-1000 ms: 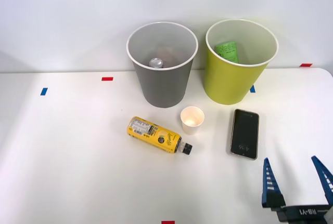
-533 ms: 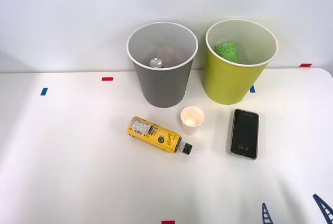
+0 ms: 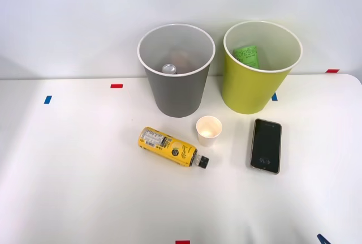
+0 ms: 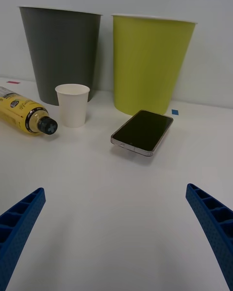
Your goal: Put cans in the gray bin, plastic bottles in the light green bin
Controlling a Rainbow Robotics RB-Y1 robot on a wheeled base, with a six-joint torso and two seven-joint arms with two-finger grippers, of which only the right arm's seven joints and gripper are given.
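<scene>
From the front view, the right gripper had dropped back to the desk's near right corner, a blue tip remaining, so the yellow bottle lay ungrasped mid-desk beside the paper cup and the phone. The can sat inside the tapered gray bin; a green item lay in the light green bin. From the wrist view, the ribbed fingers stood spread wide, holding nothing, over the smooth white desk.
</scene>
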